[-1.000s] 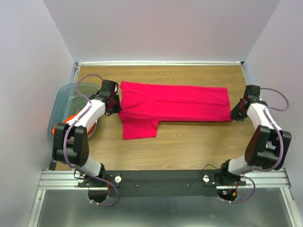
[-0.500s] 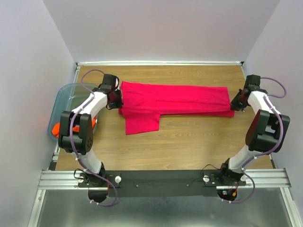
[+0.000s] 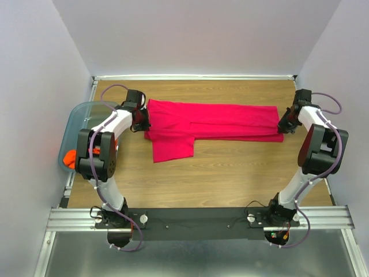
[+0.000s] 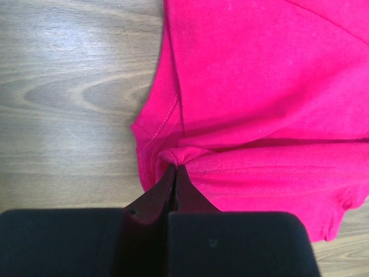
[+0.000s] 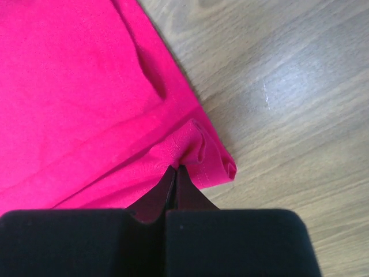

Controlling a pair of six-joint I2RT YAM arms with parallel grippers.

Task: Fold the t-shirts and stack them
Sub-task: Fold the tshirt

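Top external: fixed, high behind both arm bases, facing down and forward; takes in the whole table (image 3: 230, 173). Left wrist: very near, looking down past left gripper (image 4: 174, 168) onto the magenta-pink shirt (image 4: 259, 86), left end. Right wrist: equally near, past right gripper (image 5: 176, 168), right end. All 3 views share that shirt.

Magenta-pink cloth t-shirt (image 3: 213, 122): folded lengthwise into long narrow band, flat on wooden table (image 3: 230, 167), stretched left to right across far half. Short sleeve (image 3: 172, 149) sticks out toward near side at left end. Left edge and right corner each pulled into small pinched bunch. Bright orange cloth t-shirt (image 3: 69, 156): crumpled, mostly hidden, in translucent blue-grey plastic bin (image 3: 78, 118) at far left.
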